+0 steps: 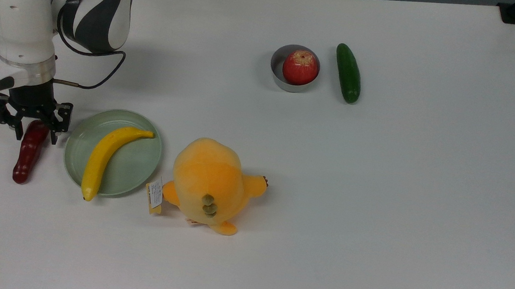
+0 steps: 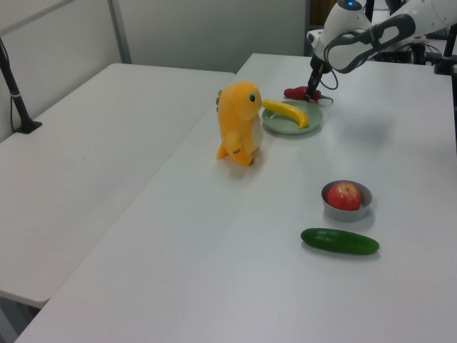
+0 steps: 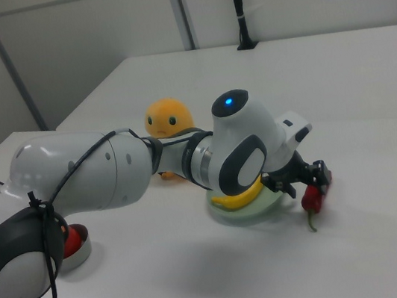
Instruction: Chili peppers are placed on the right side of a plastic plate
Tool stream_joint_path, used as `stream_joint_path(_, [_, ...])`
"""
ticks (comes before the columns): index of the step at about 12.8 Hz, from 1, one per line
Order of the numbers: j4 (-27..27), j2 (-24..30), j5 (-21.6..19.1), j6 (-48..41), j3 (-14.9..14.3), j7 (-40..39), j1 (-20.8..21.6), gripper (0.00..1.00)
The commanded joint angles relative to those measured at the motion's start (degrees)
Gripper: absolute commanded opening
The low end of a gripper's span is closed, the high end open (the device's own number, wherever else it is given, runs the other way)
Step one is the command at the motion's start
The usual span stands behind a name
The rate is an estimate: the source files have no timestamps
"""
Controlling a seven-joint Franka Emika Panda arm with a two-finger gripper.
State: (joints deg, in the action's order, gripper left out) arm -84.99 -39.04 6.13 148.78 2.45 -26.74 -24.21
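No text, brand or number can be read here. The only printed thing is a small white tag [image 1: 155,193] on the orange plush toy [image 1: 211,182], to the right of the gripper [image 1: 30,130] in the top view, beyond the green plate [image 1: 147,131], but its print is too small to read.

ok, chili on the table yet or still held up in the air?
On the table. In the top view the chili pepper lies flat beside the plastic plate, off its rim, at the top view's left. The gripper straddles its upper end, fingers spread.
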Motion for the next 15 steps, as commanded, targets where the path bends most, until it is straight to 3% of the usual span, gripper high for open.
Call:
stream_joint_path(1, [0.61,-0.25,0.54,0.81,0.01,-0.77,0.13,0.99])
stream_joint_path(6, [-0.78,2.47,0.63,0.63,0.10,-0.69,0.48,1.00])
stream_joint_path(9, [-5.16,8.34,0.55,-0.33,0.45,0.97,1.00,1.00])
stream_joint_path(10, [-7.01,10.71,0.55,-1.21,0.54,5.51,2.75,1.00])
stream_joint_path(11, [-8.08,12.91,0.55,-3.74,0.54,10.86,4.94,1.00])
stream_joint_path(15, [-8.18,19.68,0.55,-18.58,0.54,18.01,10.22,1.00])
